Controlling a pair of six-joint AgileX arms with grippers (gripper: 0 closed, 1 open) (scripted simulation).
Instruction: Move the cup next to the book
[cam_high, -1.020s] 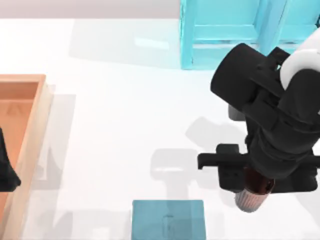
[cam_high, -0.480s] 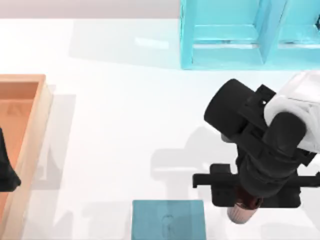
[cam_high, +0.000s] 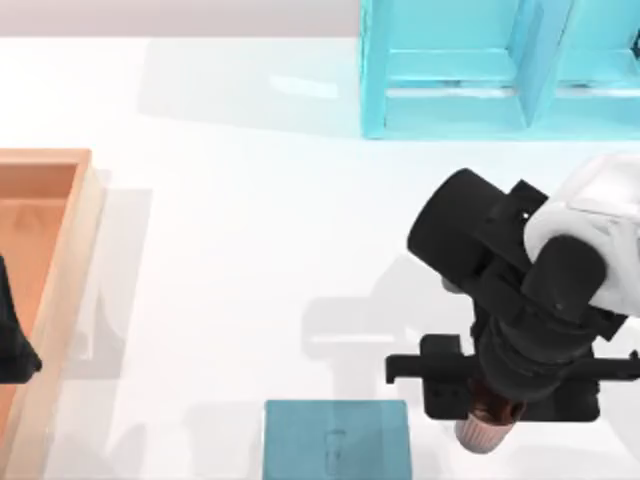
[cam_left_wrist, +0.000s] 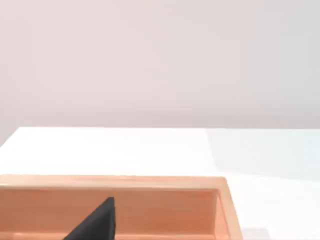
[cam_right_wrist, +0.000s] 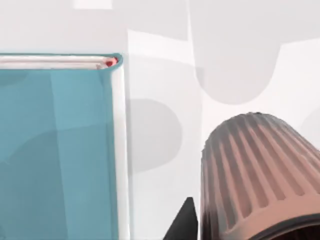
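Top view: right gripper (cam_high: 492, 400) sits near the right of the desk (cam_high: 240, 250), low in the scene, just right of the book (cam_high: 337, 438). The cup (cam_high: 484, 432) pokes out under the gripper body, ribbed side showing, near the book's right edge but not touching it. The fingers themselves are hidden under the wrist here; by how the cup hangs beneath them they look closed on its rim, a judgement only. Cyan shelf unit (cam_high: 500, 65) at far right, well apart. Wooden tray (cam_high: 60, 290) at left edge, with the left gripper (cam_high: 12, 340) parked over it as a dark shape.

Left wrist view: tray wall (cam_left_wrist: 150, 182) and a dark finger tip (cam_left_wrist: 97, 222) above it, bare desk beyond. Can't tell how far apart those fingers stand.

Right wrist view: cup (cam_right_wrist: 255, 175) close up, pale ribbed wall flaring to the rim, beside the book (cam_right_wrist: 55, 150) with a strip of bare desk between. A dark finger tip (cam_right_wrist: 186, 222) sits just beside the cup wall. Whether the cup base touches the desk I can't tell.

Handling, judged: small, light, rigid cup, likely ceramic-like, so brittle if dropped. Ribs give some grip outside; glossy inside would be slick. Best hold is a pinch across the rim wall, one finger in and one out, kept upright.
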